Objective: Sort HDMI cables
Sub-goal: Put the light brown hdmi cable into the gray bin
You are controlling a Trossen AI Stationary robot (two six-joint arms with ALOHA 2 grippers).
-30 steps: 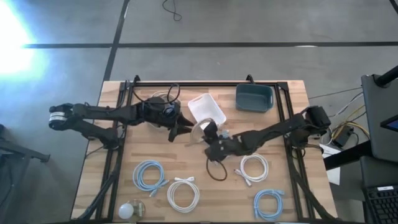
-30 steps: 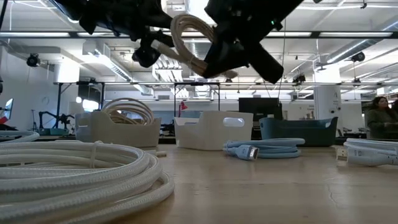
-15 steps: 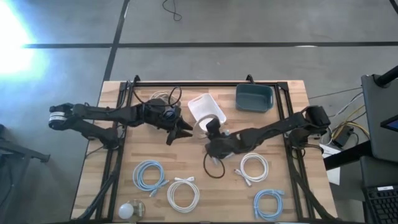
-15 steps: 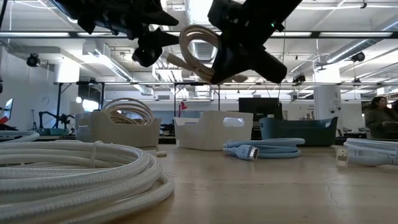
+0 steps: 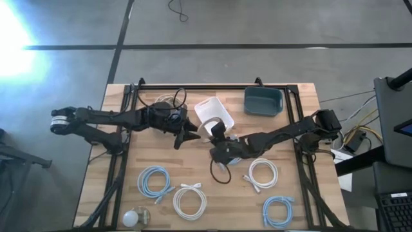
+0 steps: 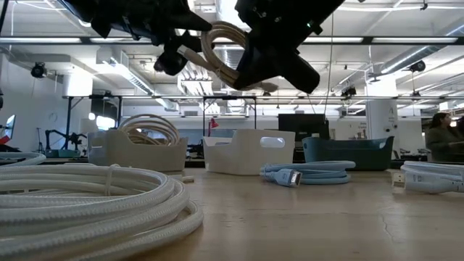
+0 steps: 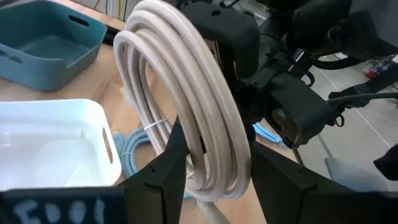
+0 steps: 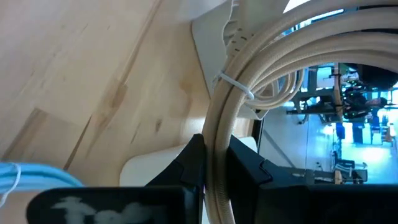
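Low view: white HDMI coil (image 6: 87, 199) lies nearest, lower left; upper centre, right gripper (image 6: 250, 54) is clamped on a beige coil (image 6: 221, 51), left gripper (image 5: 190, 133) spread beside it. Coil looks light, springy; hold across the bundled strands.

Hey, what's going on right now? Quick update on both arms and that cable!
Right tool shut on beige coiled cable, held aloft near white plastic bin. Left tool open beside the coil. Nothing blocking.
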